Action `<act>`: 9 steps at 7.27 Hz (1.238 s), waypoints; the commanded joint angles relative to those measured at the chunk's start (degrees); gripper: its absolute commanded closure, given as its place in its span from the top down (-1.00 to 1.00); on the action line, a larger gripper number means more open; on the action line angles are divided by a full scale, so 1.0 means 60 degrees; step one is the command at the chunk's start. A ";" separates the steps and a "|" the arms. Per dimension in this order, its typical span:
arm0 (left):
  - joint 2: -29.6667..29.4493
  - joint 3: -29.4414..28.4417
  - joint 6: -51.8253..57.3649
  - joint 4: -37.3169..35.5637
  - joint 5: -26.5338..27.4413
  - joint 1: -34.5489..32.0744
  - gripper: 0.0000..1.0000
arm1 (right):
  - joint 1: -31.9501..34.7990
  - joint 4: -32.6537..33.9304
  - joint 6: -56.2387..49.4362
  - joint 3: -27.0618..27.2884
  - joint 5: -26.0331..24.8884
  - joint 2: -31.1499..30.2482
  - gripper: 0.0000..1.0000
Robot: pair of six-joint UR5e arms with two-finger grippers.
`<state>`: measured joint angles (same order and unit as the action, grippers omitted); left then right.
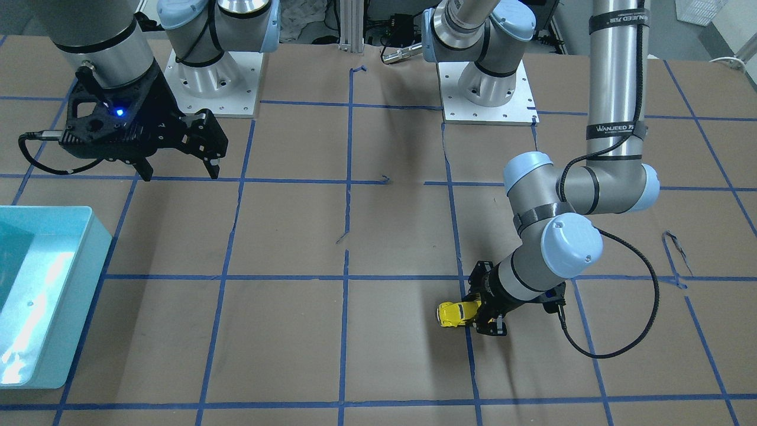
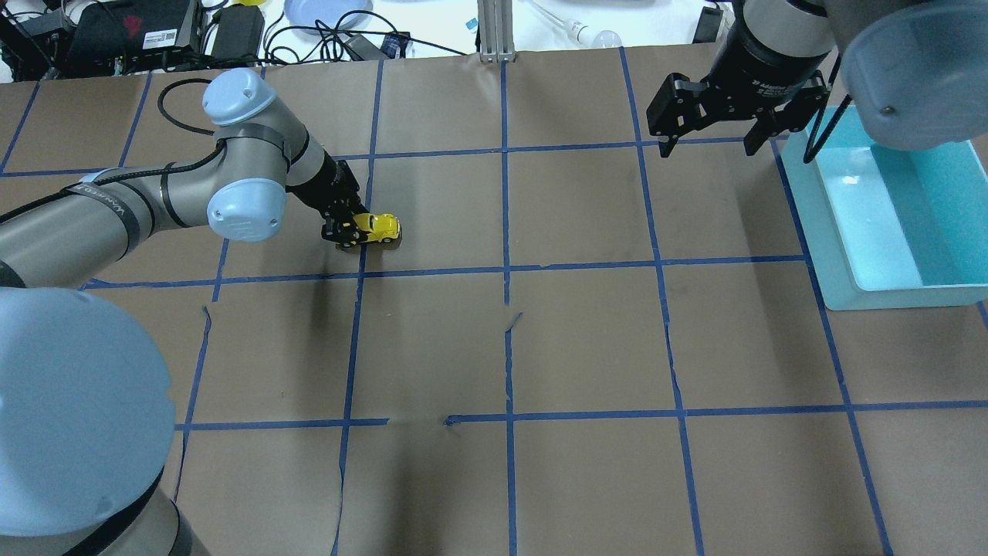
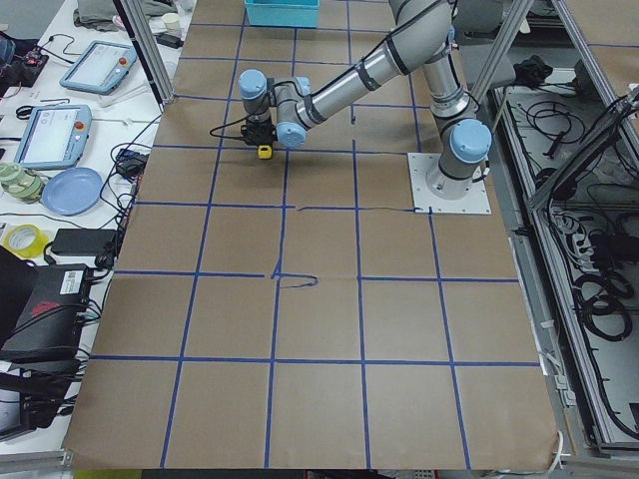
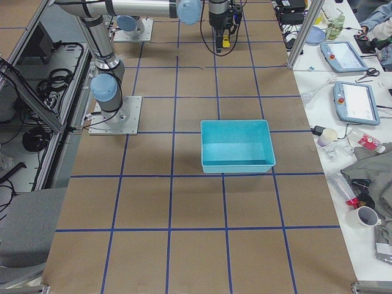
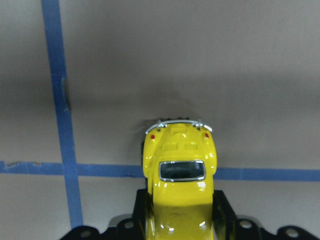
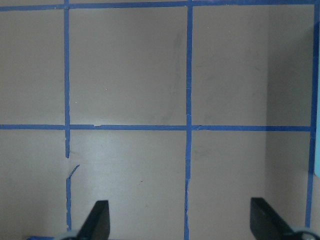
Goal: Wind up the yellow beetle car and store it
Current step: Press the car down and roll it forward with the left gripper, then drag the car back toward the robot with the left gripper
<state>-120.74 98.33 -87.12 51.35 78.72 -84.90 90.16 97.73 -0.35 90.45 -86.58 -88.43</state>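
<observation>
The yellow beetle car [image 2: 377,227] sits low at the table, held at one end between the fingers of my left gripper [image 2: 346,228]. It also shows in the front view [image 1: 456,312] and, from behind, in the left wrist view [image 5: 180,172], where the black fingers [image 5: 224,210] clamp both its sides. My left gripper [image 1: 486,312] is shut on the car. My right gripper [image 2: 706,144] hangs open and empty above the table, next to the teal bin [image 2: 888,224]; its two fingertips [image 6: 99,220] stand far apart in the right wrist view.
The teal bin [image 1: 41,296] stands at the table's right side as the robot sees it, and looks empty. Brown paper with a blue tape grid covers the table [image 2: 587,347]. Cables, tablets and clutter lie past the far edge [image 2: 231,31].
</observation>
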 commanded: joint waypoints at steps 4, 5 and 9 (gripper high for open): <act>0.0011 0.0004 0.1011 0.0273 0.0006 0.0686 -1.00 | -0.0013 0.0000 0.0000 0.0013 -0.0014 0.0002 1.00; 0.0011 0.0004 0.1159 0.0346 0.0006 0.0790 -1.00 | -0.0013 0.0000 0.0000 0.0013 -0.0014 -0.0012 1.00; 0.0011 0.0018 0.1658 0.0376 0.0020 0.0923 -1.00 | -0.0013 0.0000 -0.0015 0.0013 -0.0014 0.0002 1.00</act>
<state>-120.60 98.40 -78.03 53.60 78.80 -79.55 90.03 97.73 -0.37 90.47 -86.67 -88.43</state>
